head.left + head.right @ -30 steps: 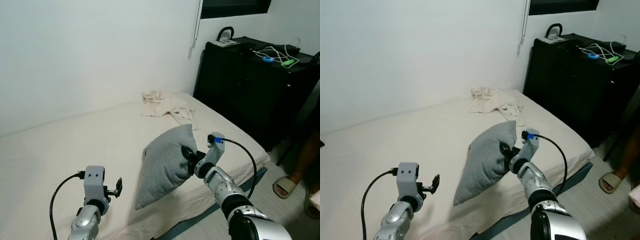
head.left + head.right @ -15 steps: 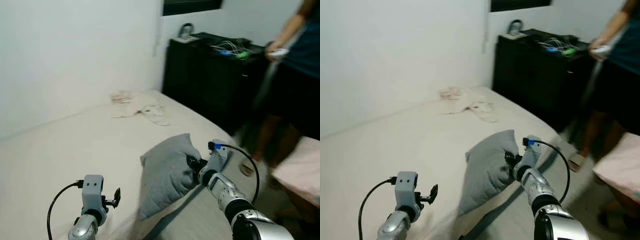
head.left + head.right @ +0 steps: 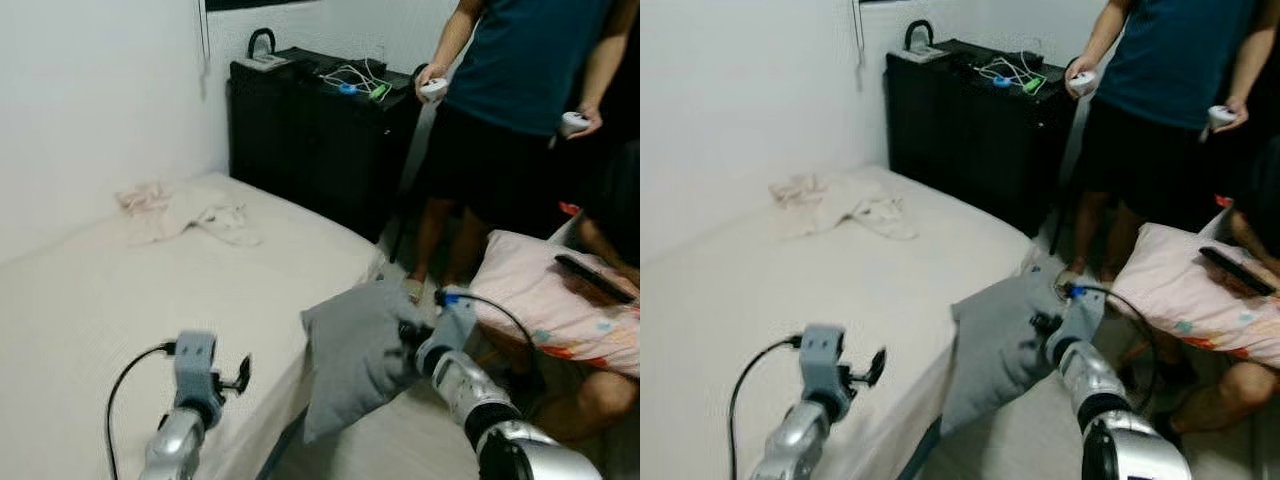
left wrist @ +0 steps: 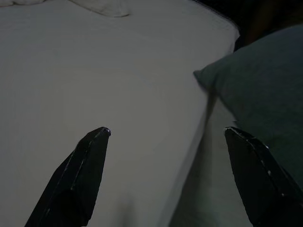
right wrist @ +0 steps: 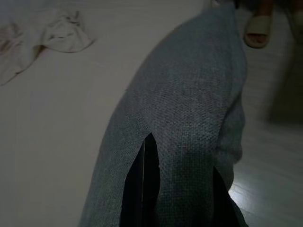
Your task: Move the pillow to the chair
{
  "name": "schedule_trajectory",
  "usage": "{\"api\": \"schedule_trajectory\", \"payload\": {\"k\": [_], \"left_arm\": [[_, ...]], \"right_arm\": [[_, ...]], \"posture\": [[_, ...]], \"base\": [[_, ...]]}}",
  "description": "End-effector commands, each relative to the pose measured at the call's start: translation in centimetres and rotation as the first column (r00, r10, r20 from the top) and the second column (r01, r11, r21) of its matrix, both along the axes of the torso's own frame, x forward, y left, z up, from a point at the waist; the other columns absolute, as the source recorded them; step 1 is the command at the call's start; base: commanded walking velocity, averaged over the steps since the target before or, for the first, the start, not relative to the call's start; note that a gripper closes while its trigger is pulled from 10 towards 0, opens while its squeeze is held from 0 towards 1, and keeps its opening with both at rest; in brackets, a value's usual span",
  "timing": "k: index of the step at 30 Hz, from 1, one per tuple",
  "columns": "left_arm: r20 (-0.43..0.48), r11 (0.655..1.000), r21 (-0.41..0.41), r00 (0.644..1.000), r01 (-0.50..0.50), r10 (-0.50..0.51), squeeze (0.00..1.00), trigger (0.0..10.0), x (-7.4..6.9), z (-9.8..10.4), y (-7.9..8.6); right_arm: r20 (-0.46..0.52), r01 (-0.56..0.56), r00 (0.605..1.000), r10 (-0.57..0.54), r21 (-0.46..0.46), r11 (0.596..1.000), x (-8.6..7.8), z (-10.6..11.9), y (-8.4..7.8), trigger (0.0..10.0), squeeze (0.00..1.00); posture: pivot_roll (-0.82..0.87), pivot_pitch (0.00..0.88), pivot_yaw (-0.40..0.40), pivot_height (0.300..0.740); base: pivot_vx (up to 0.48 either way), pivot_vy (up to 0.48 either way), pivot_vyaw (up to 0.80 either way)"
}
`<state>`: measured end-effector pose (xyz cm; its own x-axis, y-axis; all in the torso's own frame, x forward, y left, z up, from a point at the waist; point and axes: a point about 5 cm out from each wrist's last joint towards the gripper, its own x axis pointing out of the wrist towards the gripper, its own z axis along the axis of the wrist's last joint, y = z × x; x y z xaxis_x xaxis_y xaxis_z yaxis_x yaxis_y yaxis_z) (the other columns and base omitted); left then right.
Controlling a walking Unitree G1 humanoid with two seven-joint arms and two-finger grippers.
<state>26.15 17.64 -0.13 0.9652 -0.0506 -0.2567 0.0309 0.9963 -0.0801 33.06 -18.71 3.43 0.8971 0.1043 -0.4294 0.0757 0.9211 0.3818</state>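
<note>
A grey pillow (image 3: 352, 352) hangs beyond the bed's right edge, above the floor. My right gripper (image 3: 410, 338) is shut on its side, and in the right wrist view the pillow (image 5: 189, 109) bulges around the pinching black fingers (image 5: 146, 189). My left gripper (image 3: 240, 374) hovers low over the white bed (image 3: 120, 300), open, with nothing between its fingertips (image 4: 97, 142). The pillow's corner (image 4: 265, 94) lies off to one side in the left wrist view.
A person (image 3: 525, 90) holding white controllers stands by the black dresser (image 3: 300, 130). At the right, a pink cushion (image 3: 545, 300) rests over a seated person's leg (image 3: 600, 400). Crumpled cloth (image 3: 185, 210) lies at the bed's far end. Light floor (image 3: 400, 450) shows beneath the pillow.
The view has swung to the right, bringing the standing person and the pink cushion into sight. The pillow, still held by my right gripper, has gone from over the bed to past its edge.
</note>
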Motion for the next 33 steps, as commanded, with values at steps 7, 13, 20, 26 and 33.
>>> {"api": "schedule_trajectory", "payload": {"k": [7,13,20,26,33], "left_arm": [[0.029,1.000,0.010,1.000,-0.005,0.005,0.00,10.0,0.6,0.6,-0.3],[0.034,1.000,0.013,0.999,-0.007,0.007,0.00,10.0,0.6,0.7,-0.3],[0.037,1.000,0.014,0.999,-0.003,0.002,0.00,10.0,0.7,0.7,-0.6],[0.045,1.000,0.014,0.999,-0.003,0.002,0.00,10.0,0.9,0.9,-0.7],[0.045,1.000,0.013,0.999,-0.004,0.004,0.00,10.0,0.8,0.9,-0.8]], "right_arm": [[0.060,0.104,0.993,-0.102,-0.030,0.994,0.7,1.3,-1.7,10.0,0.00],[0.058,0.146,0.988,-0.143,-0.046,0.988,0.8,1.5,-2.3,10.0,0.00],[0.057,0.179,0.983,-0.175,-0.055,0.982,0.9,1.7,-2.8,10.0,0.00],[0.056,0.194,0.980,-0.191,-0.061,0.979,0.9,1.8,-3.0,10.0,0.00],[0.049,0.209,0.977,-0.206,-0.068,0.975,0.7,1.7,-3.2,10.0,0.00]], "posture": [[0.09,0.000,-0.069,0.740],[0.09,0.000,-0.070,0.740],[0.09,0.000,-0.070,0.740],[0.09,0.000,-0.071,0.740],[0.09,0.000,-0.070,0.740]], "base": [[0.000,0.000,-0.75],[0.000,0.000,-0.75],[0.000,0.000,-0.75],[0.000,0.000,-0.75],[0.000,0.000,-0.75]]}}
